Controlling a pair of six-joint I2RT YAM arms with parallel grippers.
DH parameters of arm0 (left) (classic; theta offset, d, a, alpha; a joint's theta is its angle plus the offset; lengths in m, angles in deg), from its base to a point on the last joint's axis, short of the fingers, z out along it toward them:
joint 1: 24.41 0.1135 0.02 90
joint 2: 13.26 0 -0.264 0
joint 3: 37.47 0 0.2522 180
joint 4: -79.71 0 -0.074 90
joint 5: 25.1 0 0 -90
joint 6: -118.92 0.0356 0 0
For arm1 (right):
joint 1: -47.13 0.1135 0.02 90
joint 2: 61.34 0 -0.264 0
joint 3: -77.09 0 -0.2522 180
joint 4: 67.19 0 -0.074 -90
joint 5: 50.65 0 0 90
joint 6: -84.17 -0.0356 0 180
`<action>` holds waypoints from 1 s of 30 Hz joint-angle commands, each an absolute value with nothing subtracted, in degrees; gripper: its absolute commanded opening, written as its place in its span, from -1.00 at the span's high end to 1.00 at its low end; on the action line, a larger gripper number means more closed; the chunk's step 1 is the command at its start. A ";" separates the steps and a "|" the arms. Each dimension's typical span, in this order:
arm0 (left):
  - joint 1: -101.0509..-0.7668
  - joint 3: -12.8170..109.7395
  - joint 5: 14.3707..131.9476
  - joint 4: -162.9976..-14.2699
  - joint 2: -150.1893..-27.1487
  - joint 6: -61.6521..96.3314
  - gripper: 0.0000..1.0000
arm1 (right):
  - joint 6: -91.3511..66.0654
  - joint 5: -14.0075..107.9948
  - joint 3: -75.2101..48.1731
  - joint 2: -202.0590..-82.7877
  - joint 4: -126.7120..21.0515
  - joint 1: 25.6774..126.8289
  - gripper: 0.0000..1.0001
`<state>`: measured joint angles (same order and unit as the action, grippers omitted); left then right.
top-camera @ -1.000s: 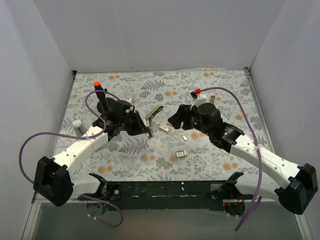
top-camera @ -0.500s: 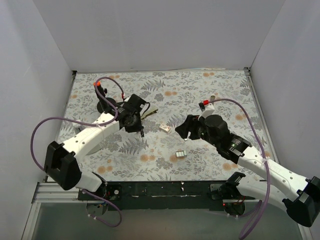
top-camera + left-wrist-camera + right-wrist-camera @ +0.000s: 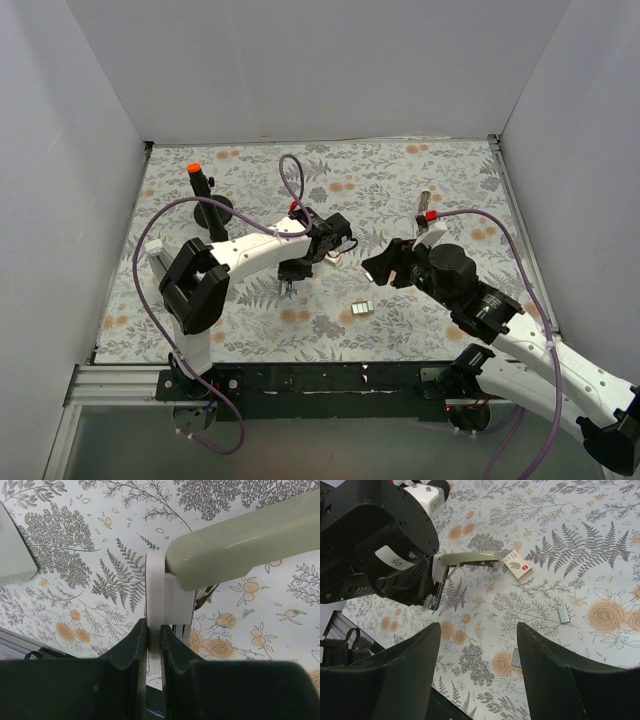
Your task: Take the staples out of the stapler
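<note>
Left wrist: my left end effector (image 3: 152,641) is clamped together on the thin white tab (image 3: 156,592) at the back of the stapler (image 3: 240,545). The stapler is held up off the counter, its beige top running away to the right. The bite is narrow and sits right at the end.

Right wrist: the right end effector (image 3: 477,680) has its fingers apart with nothing between them. It faces the stapler from a little way off. From here the stapler is hinged open, and the metal rail (image 3: 440,586) hangs down beside the left end effector. Just past the stapler's tip a small white box (image 3: 519,566) lies flat. Two loose blocks of staples (image 3: 563,613) lie on the counter nearer me. I cannot tell whether any strip is left in the rail.

Top: both arms meet mid-counter (image 3: 450,200). The stapler is mostly hidden under the left wrist, and a staple block lies between the arms, nearer the bases.

I judge the step to be passing the stapler from the left end effector to the right. To do it well I would hold the left clamp firm and the stapler level. I would bring the right fingers in to the stapler's free end. They should close on the stapler before the left ones let go. A sideways push could twist the stapler out of that thin grip.
</note>
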<state>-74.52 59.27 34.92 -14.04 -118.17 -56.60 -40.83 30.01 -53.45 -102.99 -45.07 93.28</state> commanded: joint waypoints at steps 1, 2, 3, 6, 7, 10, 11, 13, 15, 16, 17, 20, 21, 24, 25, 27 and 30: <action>-76.09 62.42 29.39 -7.52 -118.20 -59.59 1.00 | -41.07 28.11 -54.00 -100.02 -43.85 93.18 -0.40; -76.26 62.42 29.30 -7.52 -119.07 -59.06 1.00 | -40.99 27.84 -54.08 -99.58 -43.76 93.18 -0.40; -76.44 61.90 29.48 -7.43 -119.61 -58.62 1.00 | -40.98 27.58 -54.17 -99.31 -43.67 93.18 -0.40; -76.53 60.41 29.04 -7.52 -121.10 -58.53 1.00 | -40.63 27.05 -54.17 -98.35 -43.41 93.18 -0.40; -76.62 59.36 28.86 -7.43 -121.37 -58.97 1.00 | -40.72 27.22 -54.17 -98.43 -43.49 93.18 -0.40; -76.53 57.51 28.25 -7.69 -121.63 -60.38 1.00 | -40.63 27.93 -54.09 -98.96 -43.49 93.18 -0.40; -76.62 57.24 28.07 -7.78 -121.63 -60.38 1.00 | -40.55 28.01 -53.82 -99.13 -43.49 93.18 -0.40; -76.53 56.80 27.55 -7.87 -121.81 -60.55 1.00 | -40.37 28.10 -53.30 -99.49 -43.23 93.27 -0.40; -76.53 57.50 27.37 -7.69 -121.63 -60.55 1.00 | -40.02 27.93 -52.77 -99.75 -43.32 93.18 -0.40; -76.53 57.85 27.54 -8.21 -120.85 -60.21 1.00 | -39.93 27.93 -52.59 -99.84 -43.32 93.18 -0.40; -76.53 58.64 27.89 -8.74 -120.41 -59.77 1.00 | -39.84 28.01 -52.33 -100.01 -43.32 93.18 -0.40; -76.53 60.05 27.03 -9.10 -120.05 -58.97 1.00 | -39.49 28.01 -52.15 -100.19 -42.88 93.18 -0.40; -76.53 60.31 26.50 -8.32 -120.66 -59.75 1.00 | -39.58 28.19 -52.32 -100.10 -42.97 93.18 -0.40; -76.62 56.72 26.91 -10.40 -120.67 -60.13 1.00 | -39.75 28.28 -52.76 -99.93 -43.41 93.18 -0.40; -76.44 55.58 29.71 -15.46 -119.97 -58.72 1.00 | -39.58 28.28 -52.77 -99.93 -43.41 93.18 -0.40; -75.74 53.12 38.82 -20.06 -116.72 -56.25 1.00 | -39.14 28.89 -53.20 -100.19 -43.93 93.27 -0.39; -75.21 52.23 46.76 -25.17 -112.51 -56.51 1.00 | -36.95 35.79 -56.27 -100.10 -48.22 93.18 -0.38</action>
<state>-75.92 53.17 35.58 -16.73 -120.72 -57.75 -39.76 29.33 -54.39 -100.37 -43.14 93.28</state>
